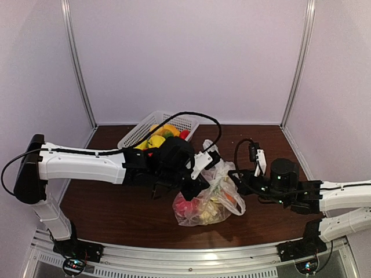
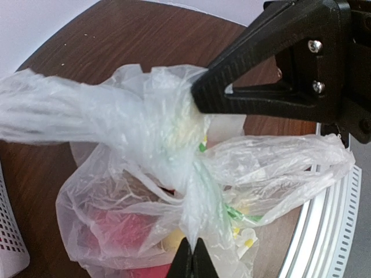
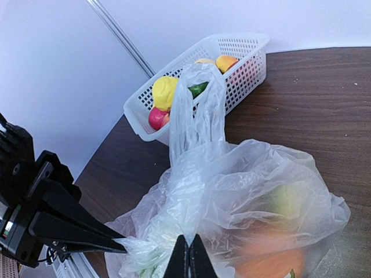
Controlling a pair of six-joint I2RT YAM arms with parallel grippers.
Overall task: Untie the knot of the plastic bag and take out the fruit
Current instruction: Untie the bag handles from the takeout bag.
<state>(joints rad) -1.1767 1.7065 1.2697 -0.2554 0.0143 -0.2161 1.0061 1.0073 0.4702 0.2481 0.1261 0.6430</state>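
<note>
While my left arm stretches across, left gripper (image 2: pixel 188 250) clenching the clear crinkly flower-printed plastic bag (image 1: pixel 217 196), my right gripper (image 3: pixel 186 249) pinches film beside its twisted knot (image 2: pixel 174 121).

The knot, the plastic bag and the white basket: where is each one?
the knot (image 2: pixel 184 159), left wrist view, on the twisted lump's middle
the plastic bag (image 1: pixel 217 194), top external view, on its bulging side
the white basket (image 3: pixel 246 78), right wrist view, on its lattice side wall
</note>
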